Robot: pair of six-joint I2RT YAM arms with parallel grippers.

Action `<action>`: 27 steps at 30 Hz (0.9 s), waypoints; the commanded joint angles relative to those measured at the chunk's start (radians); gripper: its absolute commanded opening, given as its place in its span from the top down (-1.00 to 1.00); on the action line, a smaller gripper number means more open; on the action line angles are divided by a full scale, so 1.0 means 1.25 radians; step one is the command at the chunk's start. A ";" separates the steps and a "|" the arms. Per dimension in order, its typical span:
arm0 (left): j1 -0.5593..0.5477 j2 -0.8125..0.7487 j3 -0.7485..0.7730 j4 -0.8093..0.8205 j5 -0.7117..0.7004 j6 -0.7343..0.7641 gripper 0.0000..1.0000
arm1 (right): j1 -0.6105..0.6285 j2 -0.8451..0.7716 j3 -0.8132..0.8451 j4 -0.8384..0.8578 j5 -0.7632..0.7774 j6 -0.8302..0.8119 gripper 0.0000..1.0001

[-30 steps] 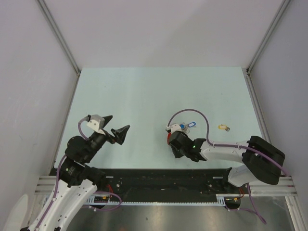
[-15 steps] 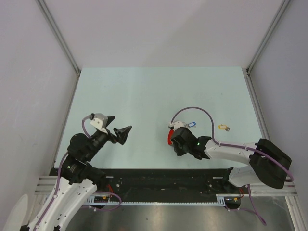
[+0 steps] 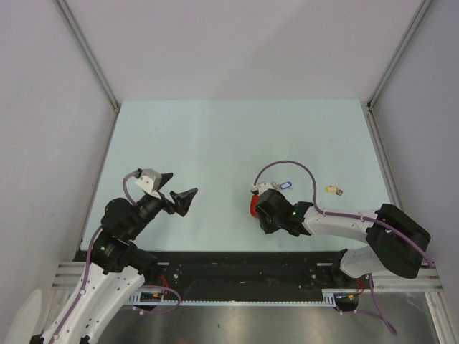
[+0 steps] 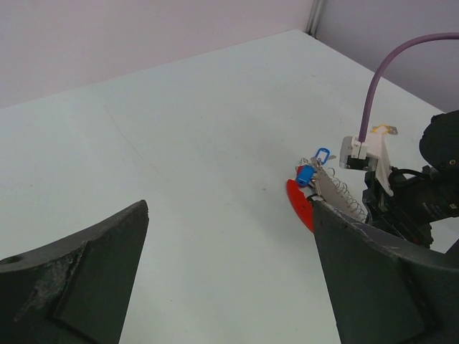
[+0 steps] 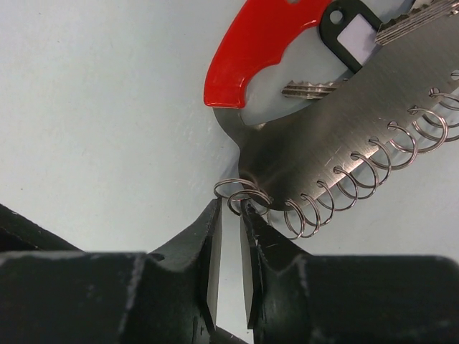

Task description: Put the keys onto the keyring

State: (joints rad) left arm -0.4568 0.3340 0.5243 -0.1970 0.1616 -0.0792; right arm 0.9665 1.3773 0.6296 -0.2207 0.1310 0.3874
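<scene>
My right gripper has its matte black fingers drawn to a narrow slit. Their tips touch the end loop of a thin wire coil; I cannot tell whether the wire is pinched. Just beyond lies the keyring: flat brushed steel with a glossy red curved end. Past that is a toothed key. My left gripper gapes wide, well apart.

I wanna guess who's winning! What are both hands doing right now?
Left hand: open, empty.
Right hand: almost closed at the wire coil's end; grip cannot be told.
</scene>
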 commanded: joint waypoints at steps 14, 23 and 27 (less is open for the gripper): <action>0.008 -0.002 0.005 0.036 0.053 0.007 -1.00 | 0.004 -0.016 0.004 0.012 -0.009 -0.036 1.00; 0.008 0.036 -0.012 0.117 0.234 0.040 -1.00 | -0.080 -0.132 0.074 -0.064 -0.183 -0.169 1.00; 0.007 0.145 0.023 0.136 0.337 0.049 -1.00 | -0.117 -0.156 0.102 -0.073 -0.257 -0.231 1.00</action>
State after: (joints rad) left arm -0.4549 0.3962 0.5148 -0.0887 0.4076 -0.0559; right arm 0.8585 1.2270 0.6937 -0.2874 -0.0631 0.2127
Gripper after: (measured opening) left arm 0.996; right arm 0.010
